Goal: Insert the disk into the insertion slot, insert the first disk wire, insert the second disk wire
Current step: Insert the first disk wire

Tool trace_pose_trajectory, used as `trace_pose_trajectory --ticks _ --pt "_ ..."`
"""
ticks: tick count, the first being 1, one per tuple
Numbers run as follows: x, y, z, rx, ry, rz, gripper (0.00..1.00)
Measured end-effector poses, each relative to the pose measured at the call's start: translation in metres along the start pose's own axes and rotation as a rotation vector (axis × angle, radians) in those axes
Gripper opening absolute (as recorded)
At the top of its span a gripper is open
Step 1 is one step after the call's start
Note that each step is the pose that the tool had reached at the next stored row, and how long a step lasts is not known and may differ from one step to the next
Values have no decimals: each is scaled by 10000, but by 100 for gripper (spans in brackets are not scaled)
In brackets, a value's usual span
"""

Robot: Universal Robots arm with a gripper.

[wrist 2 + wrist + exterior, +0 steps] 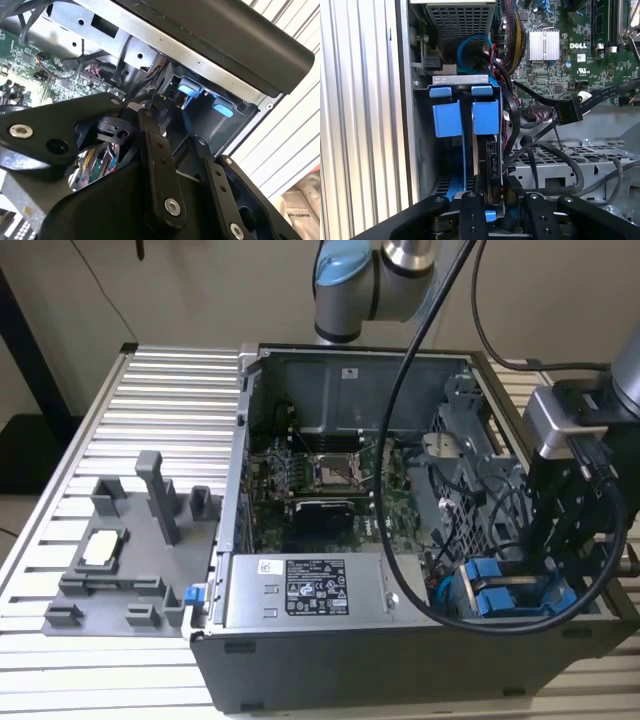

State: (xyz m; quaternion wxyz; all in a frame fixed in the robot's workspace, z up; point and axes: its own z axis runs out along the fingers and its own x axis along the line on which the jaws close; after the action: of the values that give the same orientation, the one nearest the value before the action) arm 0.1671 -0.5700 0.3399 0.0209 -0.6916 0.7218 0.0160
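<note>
With the disk (485, 120) seated in the slot (460, 80), a wire step seemed in hand. The gripper (502, 200) hung at the disk's edge, its jaws part open; plugging would need square alignment.

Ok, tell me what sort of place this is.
Probably a robotics lab bench for PC assembly: an open computer case sits on a slatted metal table, beside a grey fixture plate, with a robot arm over it.
</note>
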Motion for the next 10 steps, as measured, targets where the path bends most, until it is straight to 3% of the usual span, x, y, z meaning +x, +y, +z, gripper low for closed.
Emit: trace_pose_trajectory --ticks 5,10 --pt "-7 -1 -130 -109 5 5 33" --pt "-14 -2 -272 -158 9 8 33"
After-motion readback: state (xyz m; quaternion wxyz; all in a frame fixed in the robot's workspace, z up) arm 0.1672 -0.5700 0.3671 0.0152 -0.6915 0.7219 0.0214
